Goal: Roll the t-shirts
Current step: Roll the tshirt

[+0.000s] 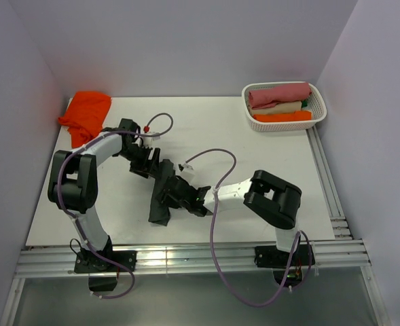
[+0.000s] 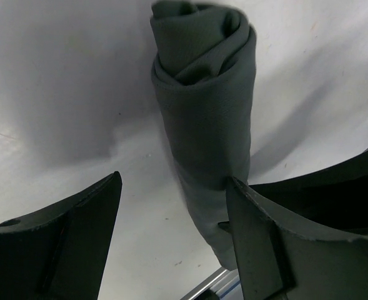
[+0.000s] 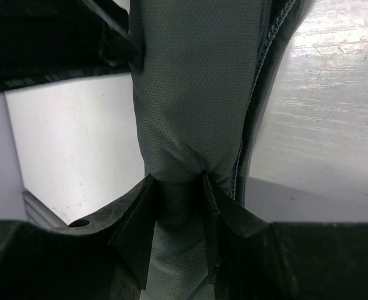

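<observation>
The dark charcoal-grey t-shirt (image 1: 160, 212) lies rolled into a long tube near the table's middle. My right gripper (image 1: 174, 197) is shut on it, and its fingertips (image 3: 147, 187) pinch the cloth (image 3: 190, 94) into a narrow waist. My left gripper (image 1: 149, 161) is at the roll's far end, open. In the left wrist view the roll (image 2: 205, 119) shows its spiral end and runs down against the right finger (image 2: 252, 225); the gripper (image 2: 174, 179) holds nothing. The orange-red t-shirt (image 1: 85, 113) lies crumpled at the far left corner.
A white basket (image 1: 281, 126) at the far right holds rolled cloths, pink, cream and orange. Metal rails (image 1: 186, 258) run along the near edge and right side. Walls close in left, back and right.
</observation>
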Robot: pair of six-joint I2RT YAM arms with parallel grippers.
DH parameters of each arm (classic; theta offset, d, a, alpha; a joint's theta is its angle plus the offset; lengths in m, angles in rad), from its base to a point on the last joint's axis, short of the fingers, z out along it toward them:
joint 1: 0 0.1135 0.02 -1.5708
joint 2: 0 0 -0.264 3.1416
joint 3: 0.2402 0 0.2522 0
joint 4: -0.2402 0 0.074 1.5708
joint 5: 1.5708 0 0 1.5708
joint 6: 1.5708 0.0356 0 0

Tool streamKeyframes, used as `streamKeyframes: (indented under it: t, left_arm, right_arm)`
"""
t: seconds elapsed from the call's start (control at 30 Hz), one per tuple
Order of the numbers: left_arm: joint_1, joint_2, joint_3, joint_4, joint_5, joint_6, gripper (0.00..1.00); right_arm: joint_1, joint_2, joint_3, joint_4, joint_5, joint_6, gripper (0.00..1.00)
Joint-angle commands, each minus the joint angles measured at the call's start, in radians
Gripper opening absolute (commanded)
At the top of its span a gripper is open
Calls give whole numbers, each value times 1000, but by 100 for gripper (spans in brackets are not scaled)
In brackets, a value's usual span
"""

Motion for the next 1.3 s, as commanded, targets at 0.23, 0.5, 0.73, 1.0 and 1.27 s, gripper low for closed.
streamKeyframes:
  t: [0.23, 0.5, 0.73, 1.0, 1.27]
  left_arm:
    - [-35, -7, -94, 134, -69, -38, 70]
    - [-63, 14, -106, 174, -157, -71, 68]
    - [-65, 28, -98, 168, -166, -68, 67]
    - [-63, 22, -103, 164, -163, -65, 67]
    - [-63, 18, -104, 161, -162, -63, 66]
  right_arm:
    - [-16, 44, -33, -95, -61, 3, 47]
    - [-16, -18, 31, -223, 0, -15, 63]
    - [-16, -95, 1, -212, 37, -7, 71]
    - [-25, -100, -7, -151, 45, -15, 75]
    - [-56, -69, 17, -62, 11, -41, 77]
